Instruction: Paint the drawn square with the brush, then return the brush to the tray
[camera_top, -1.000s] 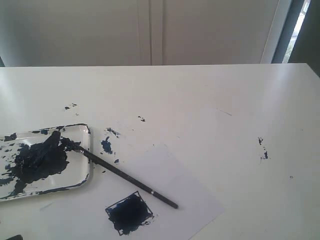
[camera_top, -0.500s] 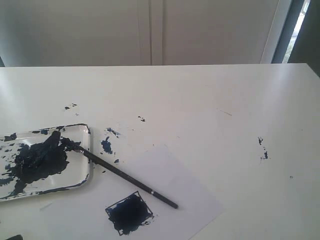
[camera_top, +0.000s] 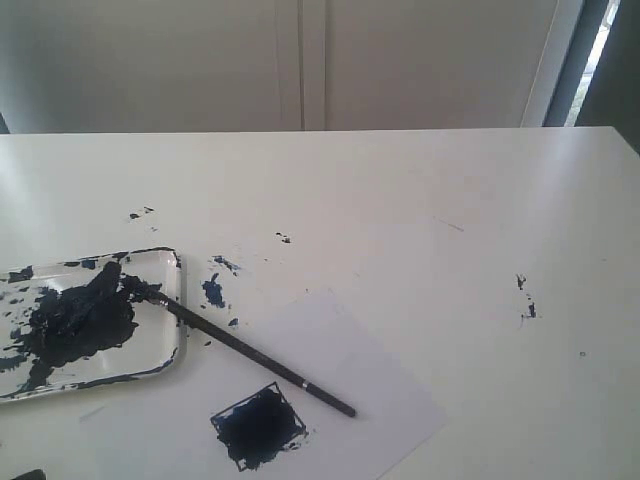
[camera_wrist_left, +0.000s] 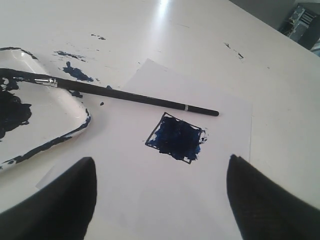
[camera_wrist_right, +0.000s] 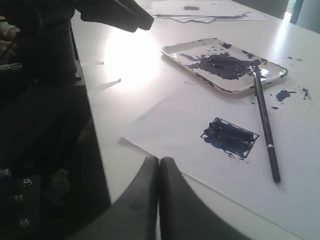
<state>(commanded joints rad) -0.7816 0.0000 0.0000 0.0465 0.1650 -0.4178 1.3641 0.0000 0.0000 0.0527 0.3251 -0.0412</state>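
On my exterior view, the tray (camera_top: 160, 345) sits at the far left of the table (camera_top: 420, 190), smeared with a big dark paint blob. The brush (camera_top: 240, 345) lies with its tip in the tray, crossing the right rim, and its handle runs out onto the paper sheet (camera_top: 385, 390). Just beside the handle's end, on that sheet, is the drawn square (camera_top: 258, 427), filled in dark blue. Paint splatters (camera_top: 214, 291) dot the table near the tray.

From the left wrist camera, my left gripper (camera_wrist_left: 160, 200) hangs above the sheet, angled down at the square, jaws spread wide with nothing between them. From the right wrist camera, my right gripper (camera_wrist_right: 159, 200) sits low by the table edge, pointed toward the sheet, fingers pressed together and empty.
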